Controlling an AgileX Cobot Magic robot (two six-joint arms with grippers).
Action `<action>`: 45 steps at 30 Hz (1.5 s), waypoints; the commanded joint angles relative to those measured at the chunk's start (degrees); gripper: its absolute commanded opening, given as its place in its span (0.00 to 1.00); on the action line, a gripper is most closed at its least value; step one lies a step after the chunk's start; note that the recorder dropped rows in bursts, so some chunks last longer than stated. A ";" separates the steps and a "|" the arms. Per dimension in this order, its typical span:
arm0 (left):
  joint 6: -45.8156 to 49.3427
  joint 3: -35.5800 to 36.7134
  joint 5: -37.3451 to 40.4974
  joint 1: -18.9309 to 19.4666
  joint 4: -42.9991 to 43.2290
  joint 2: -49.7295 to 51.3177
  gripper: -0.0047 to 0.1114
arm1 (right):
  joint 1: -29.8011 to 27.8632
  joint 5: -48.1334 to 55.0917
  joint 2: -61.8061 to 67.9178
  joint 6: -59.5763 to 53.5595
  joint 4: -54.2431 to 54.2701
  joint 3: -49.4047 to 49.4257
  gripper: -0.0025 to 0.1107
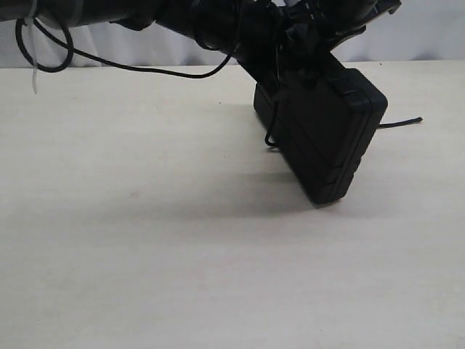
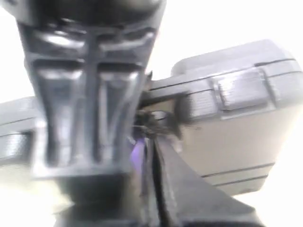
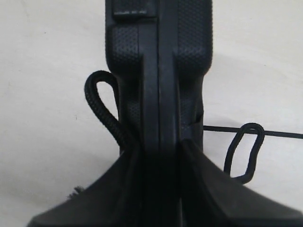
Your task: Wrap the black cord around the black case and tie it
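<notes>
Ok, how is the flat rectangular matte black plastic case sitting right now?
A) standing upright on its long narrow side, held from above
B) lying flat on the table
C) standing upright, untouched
A: the black case stands upright on its long narrow side on the pale table, and the right gripper is clamped on its edge.

no text, label, brand, number or sign can be read in any view; the black case (image 1: pixel 327 134) shows only plain surfaces and ribs.
</notes>
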 commanded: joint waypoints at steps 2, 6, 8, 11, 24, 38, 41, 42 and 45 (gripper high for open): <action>7.56 -0.06 -3.90 -0.49 -8.75 -0.31 0.04 | 0.12 1.36 0.13 -0.23 1.20 0.70 0.06; 14.18 0.07 0.64 -0.49 -16.75 0.31 0.04 | 0.12 1.36 0.13 -0.23 1.20 0.70 0.06; 15.69 0.07 1.74 -0.49 -16.97 0.44 0.04 | 0.12 1.36 0.13 -0.23 1.20 0.70 0.06; 15.81 0.31 1.20 -0.49 -16.68 0.58 0.04 | 0.12 1.36 0.13 -0.23 1.20 0.70 0.06; 16.60 15.33 -13.78 -0.38 -10.64 -8.30 0.04 | 0.12 1.36 0.13 -0.23 1.00 0.70 0.06; 16.60 15.33 -13.71 -0.38 -10.68 -9.37 0.04 | 0.02 1.36 -1.07 -0.70 1.00 0.70 0.37; 16.60 15.33 -13.44 -0.38 -10.67 -9.37 0.04 | 0.02 1.36 -1.67 -0.70 1.00 0.70 0.37; 16.60 15.33 -13.30 -0.38 -10.67 -9.37 0.04 | 0.02 1.36 -1.95 -0.70 1.00 0.70 0.37; 16.60 15.33 -13.30 -0.38 -10.67 -9.37 0.04 | 0.02 1.30 -2.79 -0.70 1.00 0.70 0.37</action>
